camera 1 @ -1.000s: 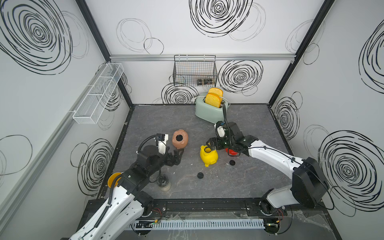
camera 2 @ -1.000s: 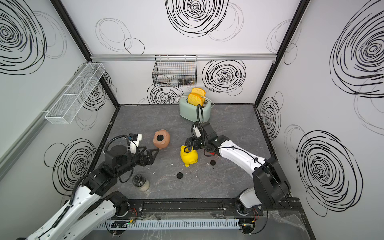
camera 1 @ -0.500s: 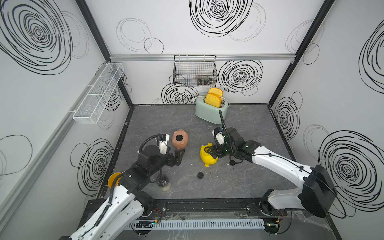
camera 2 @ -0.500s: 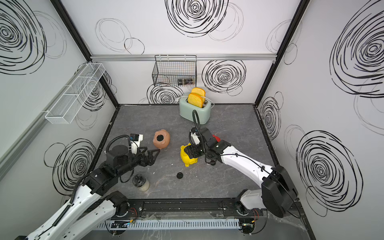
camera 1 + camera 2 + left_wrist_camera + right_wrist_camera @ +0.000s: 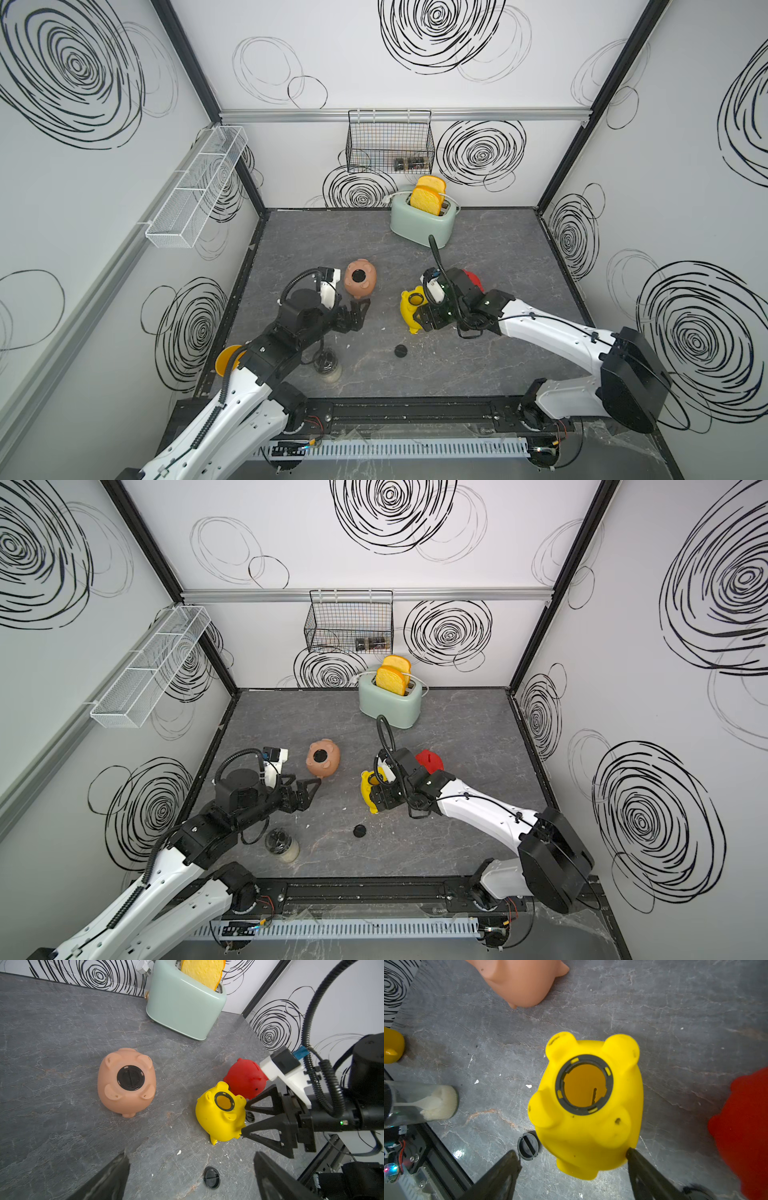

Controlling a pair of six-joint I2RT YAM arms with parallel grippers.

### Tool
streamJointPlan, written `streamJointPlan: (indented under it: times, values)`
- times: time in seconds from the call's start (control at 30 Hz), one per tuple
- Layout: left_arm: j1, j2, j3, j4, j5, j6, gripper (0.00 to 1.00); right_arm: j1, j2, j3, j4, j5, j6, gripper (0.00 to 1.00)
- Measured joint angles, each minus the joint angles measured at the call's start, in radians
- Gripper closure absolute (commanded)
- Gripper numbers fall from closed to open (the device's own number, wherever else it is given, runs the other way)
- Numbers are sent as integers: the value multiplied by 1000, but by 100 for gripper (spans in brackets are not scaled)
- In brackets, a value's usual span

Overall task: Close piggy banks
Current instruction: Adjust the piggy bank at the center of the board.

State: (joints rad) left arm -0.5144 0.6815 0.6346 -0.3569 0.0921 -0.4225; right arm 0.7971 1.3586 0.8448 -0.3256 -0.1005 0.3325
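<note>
Right gripper (image 5: pixel 244 1119) shifting from red pig (image 5: pixel 245 1078) to yellow pig (image 5: pixel 220 1113) — jaws spread, straddling it, probably bracing for capping; left gripper (image 5: pixel 190 1155) idling, jaws released.

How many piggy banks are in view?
3. Pink pig ahead of the left claw; yellow pig at the tips of the right claw; red pig right of it, partly behind the right arm. No others seen.
</note>
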Motion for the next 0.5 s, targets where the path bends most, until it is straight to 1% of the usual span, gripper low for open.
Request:
streamJointPlan:
  times: [0.07, 0.17, 0.3, 0.5]
  values:
    - [-1, 28, 13, 2, 12, -1, 0, 1, 6, -10, 0, 6, 1, 20]
    - [-18, 66, 27, 16, 20, -13, 0, 2, 9, -27, 3, 9, 3, 20]
    - [-77, 136, 63, 45, 16, -26, 2, 4, 9, -51, 13, 10, 4, 20]
    - [-142, 295, 121, 122, 12, -38, 8, 6, 9, -74, 27, 10, 11, 20]
